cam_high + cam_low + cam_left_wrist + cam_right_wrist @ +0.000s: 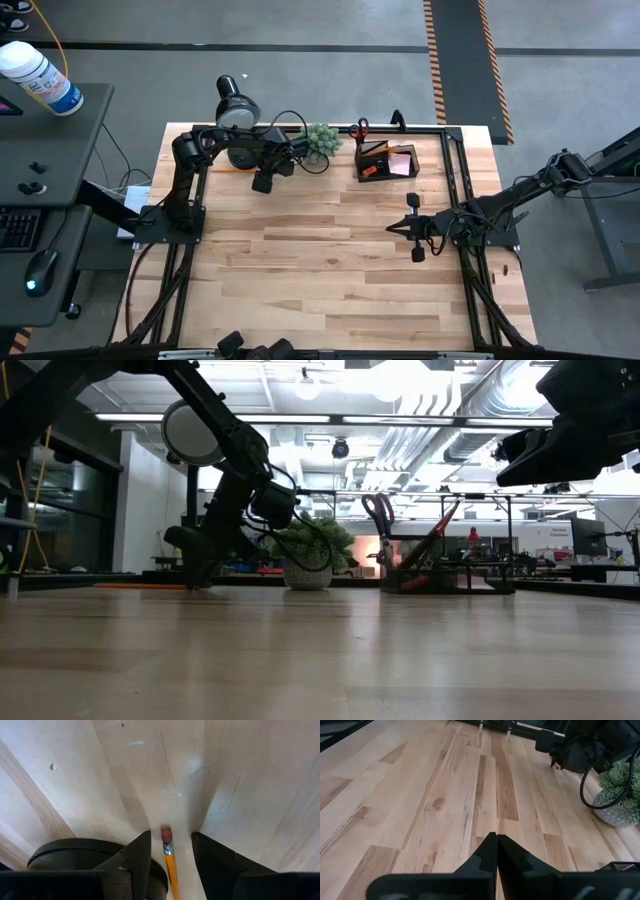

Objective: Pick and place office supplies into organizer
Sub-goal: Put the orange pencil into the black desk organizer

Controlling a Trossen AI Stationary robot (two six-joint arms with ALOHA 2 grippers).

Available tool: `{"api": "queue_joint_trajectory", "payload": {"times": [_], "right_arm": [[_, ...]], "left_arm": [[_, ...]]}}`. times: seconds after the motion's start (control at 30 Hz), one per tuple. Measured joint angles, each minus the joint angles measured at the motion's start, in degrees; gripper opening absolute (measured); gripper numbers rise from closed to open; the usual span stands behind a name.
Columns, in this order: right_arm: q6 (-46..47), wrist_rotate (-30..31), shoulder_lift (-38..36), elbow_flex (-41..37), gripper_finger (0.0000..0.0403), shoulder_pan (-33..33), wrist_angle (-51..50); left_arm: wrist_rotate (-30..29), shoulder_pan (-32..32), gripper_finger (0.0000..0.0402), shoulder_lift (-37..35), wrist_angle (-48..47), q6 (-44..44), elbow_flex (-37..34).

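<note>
pencil [170, 865] cut off by the frame edge below its eraser, organizer [623, 866] only a corner showing, its contents [388, 160] too small to sort

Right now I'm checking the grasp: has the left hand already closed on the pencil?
No: in the left wrist view the left hand's fingers stand either side of the pencil with gaps showing.

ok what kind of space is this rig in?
Looks like an open lab or industrial workspace: exposed ducts and strip lights overhead, hazard-striped floor tape, a desk with keyboard and mouse beside the wooden table.
</note>
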Motion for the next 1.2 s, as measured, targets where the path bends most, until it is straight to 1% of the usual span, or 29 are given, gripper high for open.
{"api": "queue_joint_trajectory", "payload": {"times": [0.13,0.23,0.33,0.47,0.53,0.63,0.73,0.8,0.87,1.03,1.2], "right_arm": [[0.0,0.0,0.0,0.0,0.0,0.0,0.0],[0.0,0.0,0.0,0.0,0.0,0.0,0.0],[0.0,0.0,0.0,0.0,0.0,0.0,0.0],[0.0,0.0,0.0,0.0,0.0,0.0,0.0],[0.0,-0.2,0.0,0.0,0.0,0.0,0.0],[0.0,-0.4,0.0,0.0,0.0,0.0,0.0],[0.0,-0.4,0.0,0.0,0.0,0.0,0.0],[0.0,-0.4,0.0,0.0,0.0,0.0,0.0],[0.0,-0.4,0.0,0.0,0.0,0.0,0.0],[0.0,-0.4,0.0,0.0,0.0,0.0,0.0],[0.0,-0.4,0.0,0.0,0.0,0.0,0.0]], "left_arm": [[0.0,0.0,0.0136,0.0,0.0,0.0,0.0],[0.2,0.0,0.0119,0.1,-0.1,0.1,0.0],[0.5,-0.1,0.0085,0.1,-0.3,0.0,0.0],[0.8,-0.1,0.0025,0.1,-0.5,0.0,-0.1],[-0.2,-0.1,0.0008,0.1,-0.6,-0.1,-0.1],[-0.3,-0.2,0.0012,0.2,-0.9,-0.3,-0.1],[0.3,-0.6,0.0004,0.2,-1.2,-0.5,0.0],[-0.2,-1.0,0.0005,0.2,-1.7,-0.9,0.0],[0.7,-1.6,0.0003,0.2,-2.6,-1.3,0.0],[1.7,-4.1,0.0001,0.4,-5.0,-1.5,-0.2],[1.6,-7.4,0.0001,0.4,-5.9,-0.6,-0.2]]}}
